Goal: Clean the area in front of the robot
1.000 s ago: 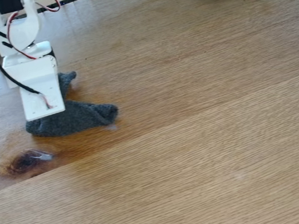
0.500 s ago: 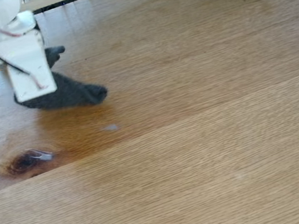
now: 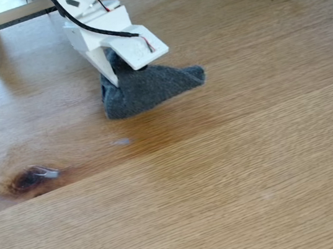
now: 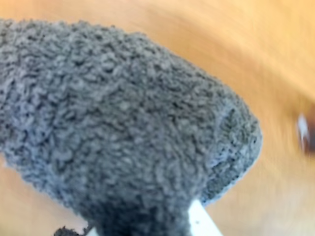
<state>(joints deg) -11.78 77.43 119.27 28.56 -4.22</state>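
Fixed view: the white arm (image 3: 105,30) reaches in from the upper left. Its jaws are clenched on a dark grey woolly cloth (image 3: 145,89), which is held above the wood-grain surface (image 3: 254,167) right of the dark knot (image 3: 27,179). A small pale smear (image 3: 120,142) lies just below the cloth. Wrist view: the cloth (image 4: 113,128) is close up, the surface blurred.

White plastic robot arm with flat bracket plates (image 3: 117,41), red and black wires along it, reaching down from the fixed view's top left, pointed white gripper (image 3: 111,76) clamped on dark grey woolly cloth (image 3: 145,89)
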